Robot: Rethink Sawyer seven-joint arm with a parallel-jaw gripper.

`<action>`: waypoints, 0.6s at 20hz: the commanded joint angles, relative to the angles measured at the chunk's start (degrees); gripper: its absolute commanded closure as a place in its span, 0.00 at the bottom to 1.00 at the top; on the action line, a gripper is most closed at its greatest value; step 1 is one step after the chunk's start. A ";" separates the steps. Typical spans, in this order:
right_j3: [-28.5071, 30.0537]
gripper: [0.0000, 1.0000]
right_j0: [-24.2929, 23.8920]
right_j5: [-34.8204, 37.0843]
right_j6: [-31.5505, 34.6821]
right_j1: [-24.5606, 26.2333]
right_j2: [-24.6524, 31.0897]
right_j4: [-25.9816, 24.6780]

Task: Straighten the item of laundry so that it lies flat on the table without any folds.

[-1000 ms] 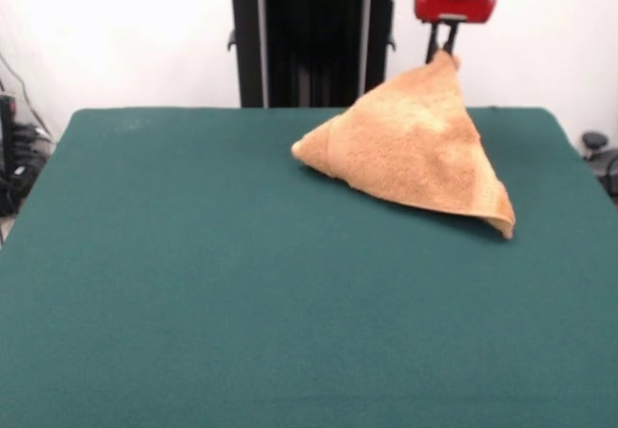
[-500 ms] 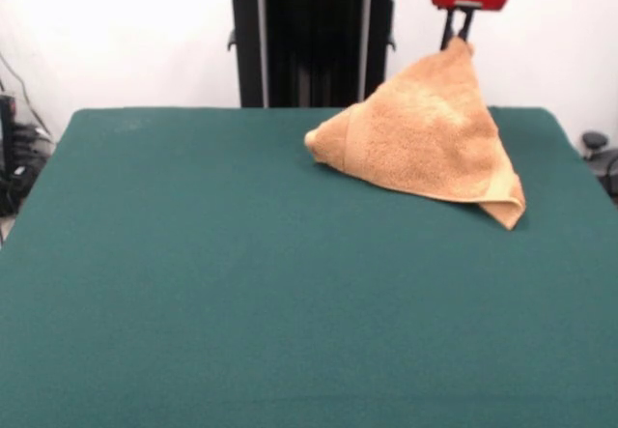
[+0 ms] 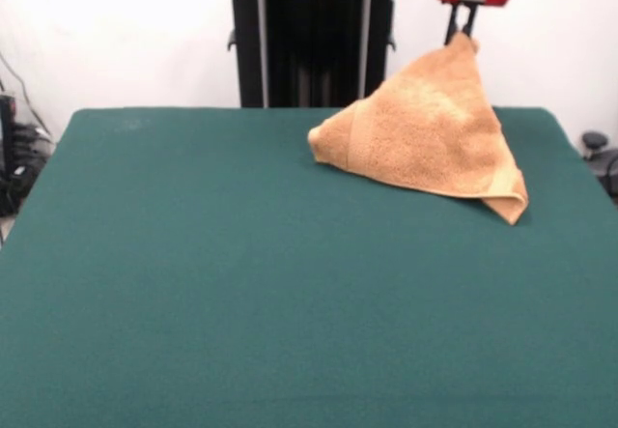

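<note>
Green felt is covering the bench (image 3: 193, 283), and a white wall is standing behind it. At the far right, the pincer (image 3: 462, 32) is hanging clamped on one corner of the orange-tan towel (image 3: 425, 133). Directly beneath it, the towel is draping down in a tent shape, its lower edges resting on the bench.

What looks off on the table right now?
The towel isn't flat: the gripper holds one corner up, so it hangs as a tent, lower edge resting on the green table near the far right side. Nothing spilled or damaged.
</note>
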 commanded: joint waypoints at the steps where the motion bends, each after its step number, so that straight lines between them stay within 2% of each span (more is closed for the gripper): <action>1: 2.63 1.00 -1.72 -6.71 17.04 3.26 5.89 3.04; 12: 2.00 1.00 -1.61 -4.99 17.00 2.75 5.81 2.83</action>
